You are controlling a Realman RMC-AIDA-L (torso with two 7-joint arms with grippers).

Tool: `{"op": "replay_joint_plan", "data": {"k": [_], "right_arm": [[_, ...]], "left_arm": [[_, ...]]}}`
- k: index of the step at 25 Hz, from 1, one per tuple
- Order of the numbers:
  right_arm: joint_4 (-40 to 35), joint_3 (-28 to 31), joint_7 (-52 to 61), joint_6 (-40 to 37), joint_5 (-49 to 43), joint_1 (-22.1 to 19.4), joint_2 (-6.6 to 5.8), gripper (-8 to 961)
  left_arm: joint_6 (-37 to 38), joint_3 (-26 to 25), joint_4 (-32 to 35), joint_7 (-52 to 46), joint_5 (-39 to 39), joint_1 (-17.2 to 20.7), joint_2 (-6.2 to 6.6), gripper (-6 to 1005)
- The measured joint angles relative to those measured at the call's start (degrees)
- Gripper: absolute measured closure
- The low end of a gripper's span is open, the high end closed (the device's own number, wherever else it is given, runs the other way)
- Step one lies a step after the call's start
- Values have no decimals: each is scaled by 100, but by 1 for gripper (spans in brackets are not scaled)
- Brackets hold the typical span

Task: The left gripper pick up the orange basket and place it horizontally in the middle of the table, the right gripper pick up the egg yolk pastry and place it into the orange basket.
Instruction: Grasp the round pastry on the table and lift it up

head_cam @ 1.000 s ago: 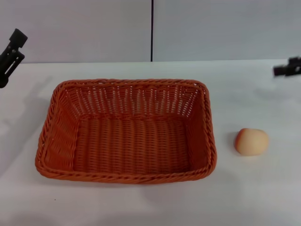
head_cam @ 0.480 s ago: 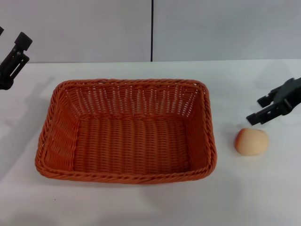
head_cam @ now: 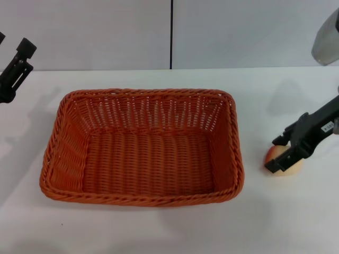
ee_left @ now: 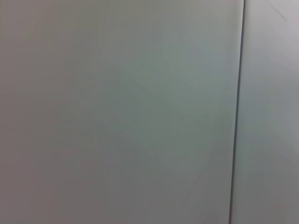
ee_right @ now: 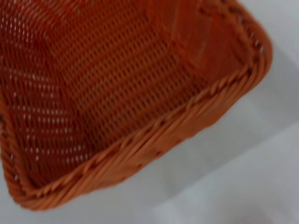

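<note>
The orange basket (head_cam: 143,153) lies flat and empty in the middle of the white table (head_cam: 159,227); its corner fills the right wrist view (ee_right: 117,93). The egg yolk pastry (head_cam: 291,168) rests on the table just right of the basket. My right gripper (head_cam: 274,154) is down at the pastry and open, with one finger on either side of it. My left gripper (head_cam: 12,42) hangs raised at the far left edge, away from the basket, open and holding nothing. The left wrist view shows only a grey wall.
A grey wall with a dark vertical seam (head_cam: 171,34) stands behind the table. Bare tabletop lies in front of the basket and on both of its sides (ee_right: 243,186).
My right gripper has come in from the far right edge and dropped down around the pastry. The left gripper dipped slightly at the left edge. Basket and pastry stayed put.
</note>
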Motion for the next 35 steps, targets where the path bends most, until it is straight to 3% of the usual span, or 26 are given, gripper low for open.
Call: {"op": "replay_joint_plan", "data": {"k": [13, 18, 25, 28, 35], "right_arm": [[-268, 72, 199, -36, -696, -144, -5, 168], [-606, 25, 174, -62, -699, -286, 74, 268], [-618, 57, 122, -67, -683, -309, 79, 431], [-797, 372, -41, -119, -419, -403, 74, 562], [-1655, 1224, -268, -495, 982, -836, -9, 646]], "left_arm": [[23, -18, 0, -117, -16, -40, 8, 198], [27, -18, -1, -124, -18, -49, 2, 198], [28, -38, -1, -127, -18, -53, -5, 198], [25, -38, 0, -129, -17, -53, -2, 198], [24, -90, 0, -141, -26, -31, 1, 198]]}}
